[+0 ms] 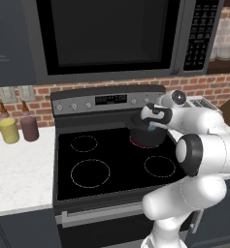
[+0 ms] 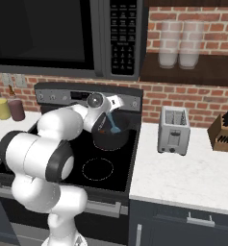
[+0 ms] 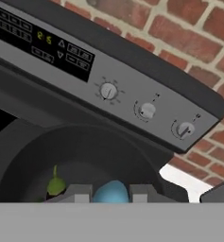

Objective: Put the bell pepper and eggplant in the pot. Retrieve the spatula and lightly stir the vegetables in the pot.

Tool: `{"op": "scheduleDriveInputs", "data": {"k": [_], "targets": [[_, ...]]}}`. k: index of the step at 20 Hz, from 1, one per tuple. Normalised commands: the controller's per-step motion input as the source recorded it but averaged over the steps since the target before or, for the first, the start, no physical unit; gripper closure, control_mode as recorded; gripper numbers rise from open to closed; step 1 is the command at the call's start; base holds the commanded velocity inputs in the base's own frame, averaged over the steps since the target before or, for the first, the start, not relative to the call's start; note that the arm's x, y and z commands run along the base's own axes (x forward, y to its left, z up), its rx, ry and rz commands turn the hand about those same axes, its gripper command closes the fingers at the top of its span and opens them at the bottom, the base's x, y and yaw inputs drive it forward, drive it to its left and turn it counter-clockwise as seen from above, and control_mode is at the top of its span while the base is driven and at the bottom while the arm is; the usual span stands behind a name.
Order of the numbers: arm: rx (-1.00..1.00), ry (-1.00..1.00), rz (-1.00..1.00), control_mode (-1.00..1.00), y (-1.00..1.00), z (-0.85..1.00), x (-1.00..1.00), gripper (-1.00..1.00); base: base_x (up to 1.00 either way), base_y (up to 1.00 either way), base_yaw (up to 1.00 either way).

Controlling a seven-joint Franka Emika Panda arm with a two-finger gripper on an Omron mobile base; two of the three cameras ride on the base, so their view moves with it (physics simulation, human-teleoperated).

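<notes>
Now the claw (image 2: 111, 120) hangs over the pot (image 2: 110, 139), which sits on the back right burner of the stove (image 1: 68, 179), just in front of the control panel (image 3: 108, 80). Its jaws are pinched together on the spatula (image 2: 113, 126): in the right base view a slim pale blue shaft runs from between the tips down into the pot's mouth, and in the hand view a rounded blue shape sits between the two tips (image 3: 111, 193) at the very bottom.

What the stirring turns on is that the spatula's long axis points steeply downward from the claw, leaning a little toward the toaster (image 2: 173, 129) side of the pot, so its working end is inside the rim, directly below the claw rather than beside it. I judge that a small sweep of the wrist within the pot's wall is all that is needed, with care not to knock the rim.

Inside the pot the hand view shows a green stem (image 3: 56, 182) on the floor, left of the spatula; it looks to belong to the eggplant. A faint reddish glimpse in the right base view may be the bell pepper, but it is too small to confirm. The eggplant can just be made out by its stem.
</notes>
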Motion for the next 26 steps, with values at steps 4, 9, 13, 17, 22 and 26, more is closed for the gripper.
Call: {"op": "scheduleDriveInputs", "data": {"k": [4, 9, 13, 17, 22, 26], "targets": [[0.0, 0.0, 0.0, -1.0, 0.0, -0.32, 0.09, 1.0, 0.0, 0.0, 0.0], [0.0, 0.0, 0.0, -1.0, 0.0, -0.29, 0.05, 1.0, 0.0, 0.0, 0.0], [0.01, 0.04, 0.0, -1.0, 0.03, -0.16, 0.01, 1.0, 0.0, 0.0, 0.0], [0.09, 0.01, 0.05, -1.0, 0.18, 0.0, -0.03, 1.0, 0.0, 0.0, 0.0], [0.11, 0.0, 0.05, -1.0, 0.09, 0.06, -0.15, 1.0, 0.0, 0.0, 0.0], [0.01, -0.03, 0.0, -1.0, 0.0, -0.03, 0.01, 1.0, 0.0, 0.0, 0.0]]}}
